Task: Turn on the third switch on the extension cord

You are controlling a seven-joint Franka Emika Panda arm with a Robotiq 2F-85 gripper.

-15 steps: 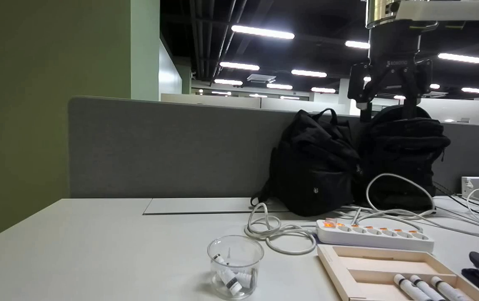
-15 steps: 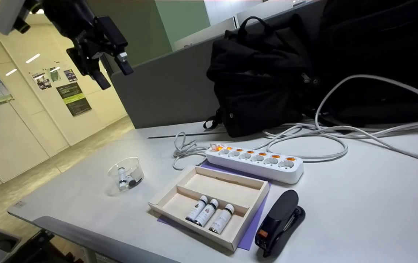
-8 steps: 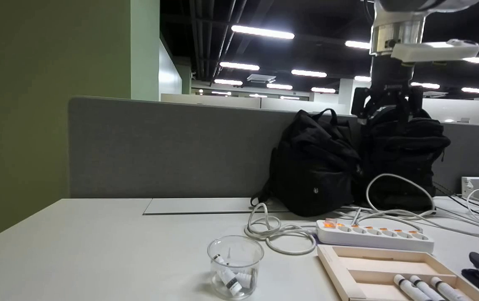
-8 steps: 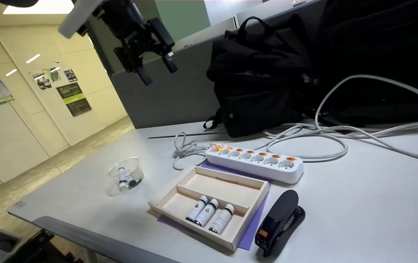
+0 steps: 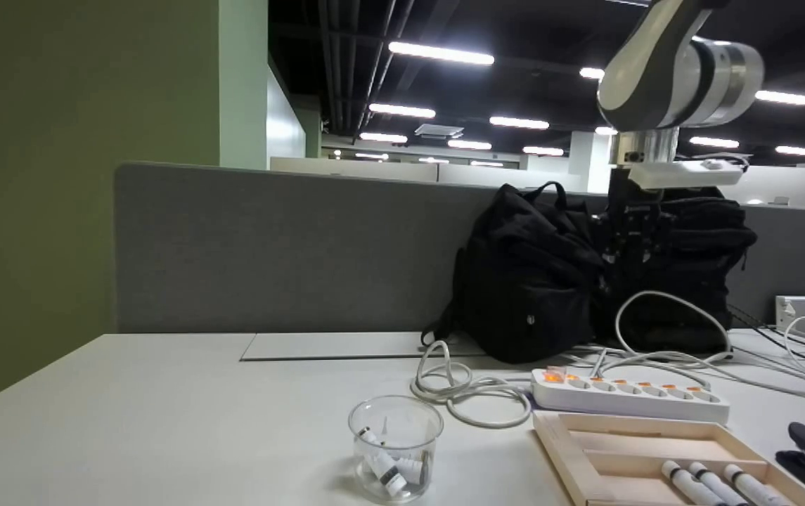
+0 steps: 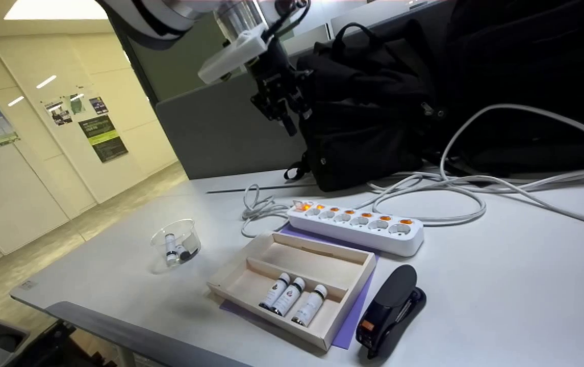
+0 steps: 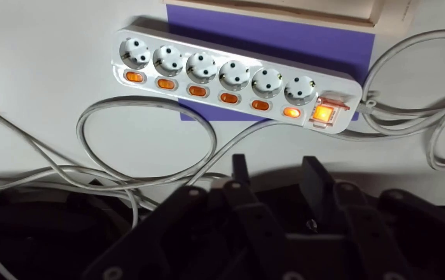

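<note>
The extension cord is a long white power strip lying on the desk, visible in both exterior views. Its square main switch glows, and so does the small switch beside it. Counted from that glowing end, the third small switch is dull orange and unlit, like the rest of the row. My gripper hangs in the air above the desk, on the backpack side of the strip, touching nothing. Its black fingers stand apart, nothing between them. In an exterior view, the gripper blends into the black backpack behind.
Black backpacks stand at the back, close to the gripper. White cable loops lie between them and the strip. In front sit a wooden tray with white vials, a clear cup holding vials, and a black stapler.
The arm has come down from higher up and moved across toward the power strip and backpacks. The gripper's fingers have drawn closer together. The desk items stay where they were.
</note>
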